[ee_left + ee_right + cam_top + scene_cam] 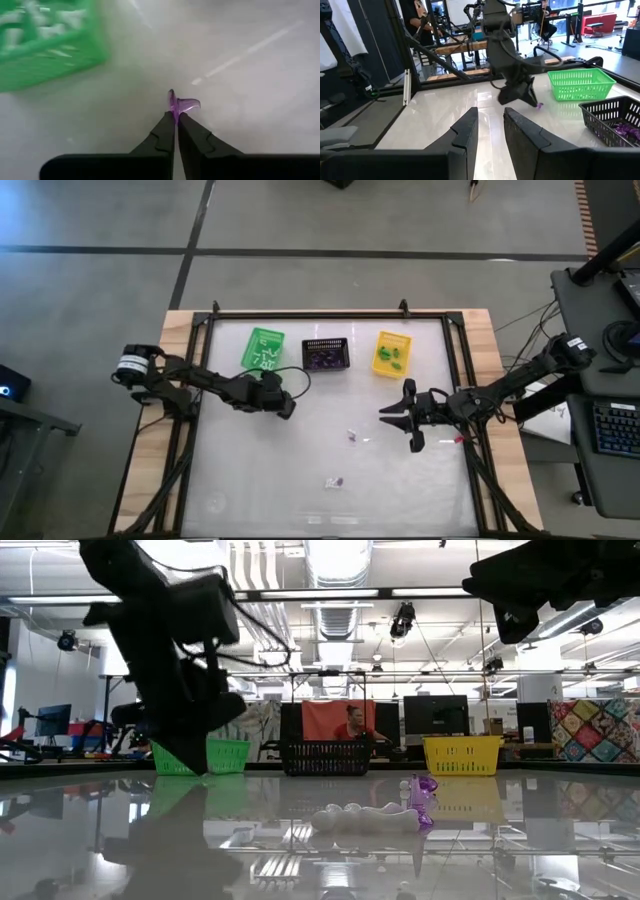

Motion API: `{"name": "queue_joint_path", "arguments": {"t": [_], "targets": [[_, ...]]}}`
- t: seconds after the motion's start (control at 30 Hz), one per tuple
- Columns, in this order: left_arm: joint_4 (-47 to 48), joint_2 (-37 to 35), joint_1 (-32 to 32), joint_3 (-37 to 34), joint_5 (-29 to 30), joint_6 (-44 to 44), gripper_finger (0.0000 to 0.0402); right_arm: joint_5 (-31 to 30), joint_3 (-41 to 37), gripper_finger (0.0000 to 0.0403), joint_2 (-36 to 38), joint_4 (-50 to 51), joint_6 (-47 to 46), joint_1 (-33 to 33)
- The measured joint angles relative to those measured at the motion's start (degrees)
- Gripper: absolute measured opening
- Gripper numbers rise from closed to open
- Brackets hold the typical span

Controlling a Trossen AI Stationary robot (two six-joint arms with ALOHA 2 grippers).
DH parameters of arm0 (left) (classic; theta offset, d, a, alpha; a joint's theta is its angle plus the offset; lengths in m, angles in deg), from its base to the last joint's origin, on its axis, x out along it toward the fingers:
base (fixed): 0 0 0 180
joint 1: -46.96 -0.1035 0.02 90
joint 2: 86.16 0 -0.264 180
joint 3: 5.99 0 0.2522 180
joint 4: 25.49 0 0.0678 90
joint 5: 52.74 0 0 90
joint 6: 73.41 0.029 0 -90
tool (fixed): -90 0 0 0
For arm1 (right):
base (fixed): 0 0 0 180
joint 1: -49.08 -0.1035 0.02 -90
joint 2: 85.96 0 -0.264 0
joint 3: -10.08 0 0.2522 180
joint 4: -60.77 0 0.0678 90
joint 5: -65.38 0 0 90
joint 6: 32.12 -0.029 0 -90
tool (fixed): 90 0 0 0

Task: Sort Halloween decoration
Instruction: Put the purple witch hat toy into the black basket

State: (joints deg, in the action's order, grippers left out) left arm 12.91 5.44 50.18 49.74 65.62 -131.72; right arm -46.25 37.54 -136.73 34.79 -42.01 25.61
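Glossy white tabletop (300,500), framed in black rails, mirrors the ceiling lights. Along its far edge stand three small lattice-walled plastic baskets: green (262,348), black (326,354) with purple bits inside, and yellow (392,352). Left gripper (176,116) hangs just off the green basket's near corner, its dark tapered fingers pinched together on a translucent purple trinket (181,104), thin and winged. Right gripper (491,116) hovers over the table's right side, blocky fingers slightly apart, holding nothing. Other trinkets lie loose mid-table: a small pair (353,436), and nearer the front a pale and purple cluster (372,814).
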Motion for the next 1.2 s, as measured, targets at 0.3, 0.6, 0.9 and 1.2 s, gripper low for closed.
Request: {"name": "queue_joint_path", "arguments": {"t": [0.3, 0.6, 0.9, 1.2], "targets": [[-0.98, -5.20, 1.67, 1.49, -0.93, 6.74, 0.0001, 0.00, 0.00, 0.0084, 0.00, 0.01, 0.00, 0.04], [-11.54, -7.58, -0.67, 1.49, -5.55, 21.82, 0.0001, 0.00, 0.00, 0.0084, 0.00, -0.01, 0.16, 0.02], [-31.80, -7.74, -13.28, 1.51, -14.37, 40.38, 0.0000, 0.00, 0.00, 0.0084, 0.00, 0.01, -0.09, 0.02], [-35.39, -5.70, -20.69, 1.51, -18.55, 44.33, 0.0000, -0.49, 0.00, 0.0084, 0.00, -0.03, 0.48, 0.10]]}}
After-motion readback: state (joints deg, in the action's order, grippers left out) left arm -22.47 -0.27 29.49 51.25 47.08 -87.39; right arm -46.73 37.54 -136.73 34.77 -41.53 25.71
